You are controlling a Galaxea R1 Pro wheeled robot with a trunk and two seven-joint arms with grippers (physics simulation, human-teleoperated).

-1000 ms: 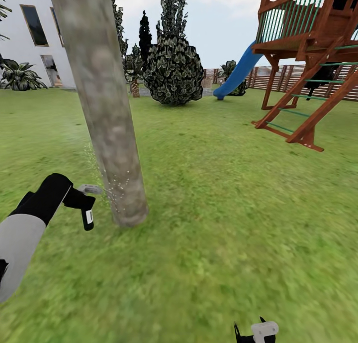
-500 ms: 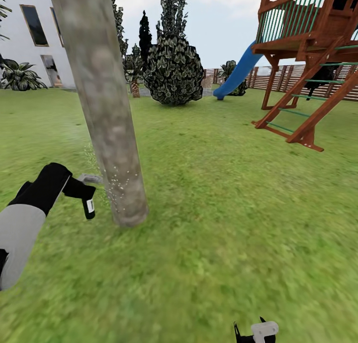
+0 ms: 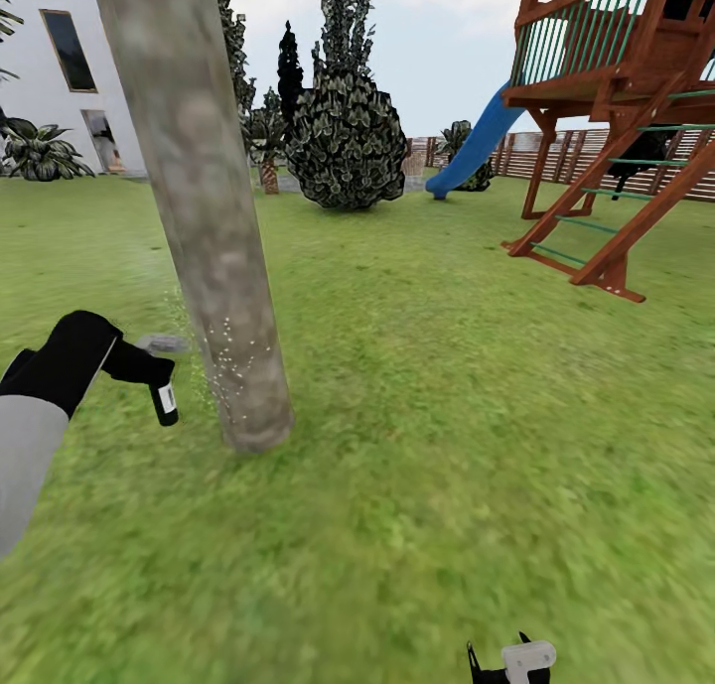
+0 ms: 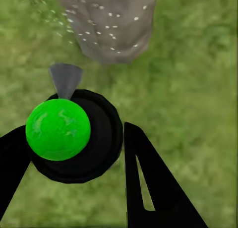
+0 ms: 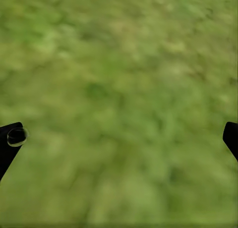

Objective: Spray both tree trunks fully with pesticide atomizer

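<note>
left pincer (image 3: 139,364) with spray bottle (image 3: 159,391) moved up and further left, away from trunk (image 3: 214,257). white specks (image 3: 233,361) now sit higher on bark. view shifted a hair too.

Grass floor (image 3: 447,466) under leaning tree trunk (image 3: 214,267), playset (image 3: 616,118)

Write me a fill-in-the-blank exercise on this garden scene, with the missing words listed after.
1. The left claw is shut on the small black spray ____, nozzle toward the mottled grey-beige tree trunk.
2. Fine whitish specks dot the trunk's ____ part.
3. The right claw hangs ____ over the green grass.
4. A ____ slide leaves the brown wooden play tower.

Missing words: bottle; lower; open; blue
</note>
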